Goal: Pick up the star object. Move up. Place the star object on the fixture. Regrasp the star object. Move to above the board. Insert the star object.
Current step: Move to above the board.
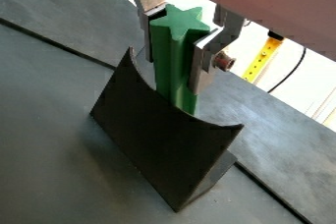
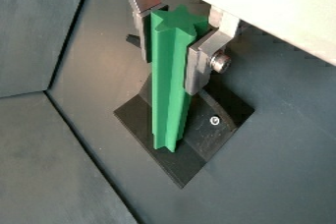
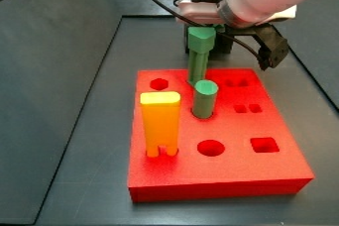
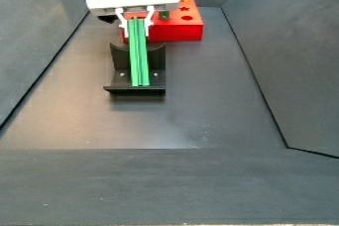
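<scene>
The star object (image 1: pixel 178 31), a long green ridged bar, leans at a slant with its lower end on the dark fixture (image 1: pixel 157 144). My gripper (image 1: pixel 175 56) is shut on its upper part, with silver fingers (image 1: pixel 203 66) on both sides. Both wrist views show this: the star object (image 2: pixel 168 100), the gripper (image 2: pixel 168 56) and the fixture base plate (image 2: pixel 217 130). In a side view the gripper (image 4: pixel 138 32) holds the bar (image 4: pixel 138 56) over the fixture (image 4: pixel 137 79), in front of the red board (image 4: pixel 189 24). In a side view from over the board (image 3: pixel 265 170), the bar is hidden.
On the board stand a yellow peg (image 3: pixel 161 121), a short green round cylinder (image 3: pixel 205 99) and a tall green hexagon-topped peg (image 3: pixel 200 50). Several shaped holes (image 3: pixel 265 145) show in its top. Sloped dark walls (image 4: pixel 265 61) border the floor.
</scene>
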